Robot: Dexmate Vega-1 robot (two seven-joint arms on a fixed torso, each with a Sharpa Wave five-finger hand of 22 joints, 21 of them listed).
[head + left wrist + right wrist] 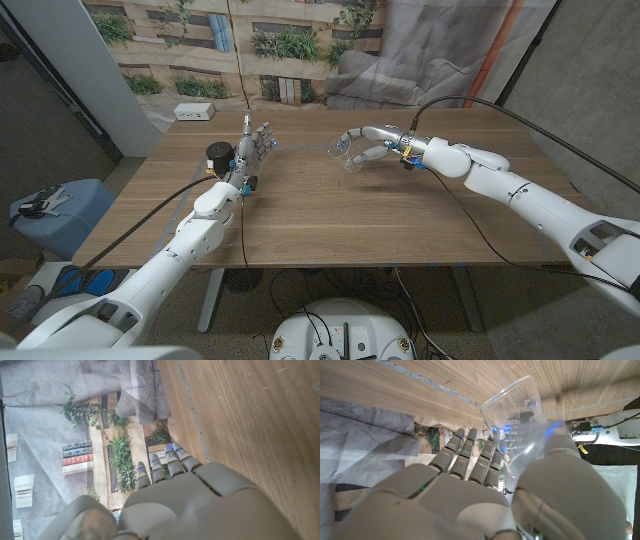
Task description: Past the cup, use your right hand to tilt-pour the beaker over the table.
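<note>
In the head view, your right hand (372,143) holds the clear glass beaker (343,150) tipped on its side above the wooden counter (330,210), mouth pointing toward your left side, near the far middle of the counter. Your left hand (256,148) stands upright at the counter's left part, its fingers (262,135) straight and slightly apart, holding nothing; a black cylindrical object (219,157) sits just beside it. A white box (194,112) lies at the far left corner. In the left wrist view, your left hand's fingers reach out beside the counter edge. In the right wrist view, your fingers (470,457) wrap the beaker, its rim toward the counter.
</note>
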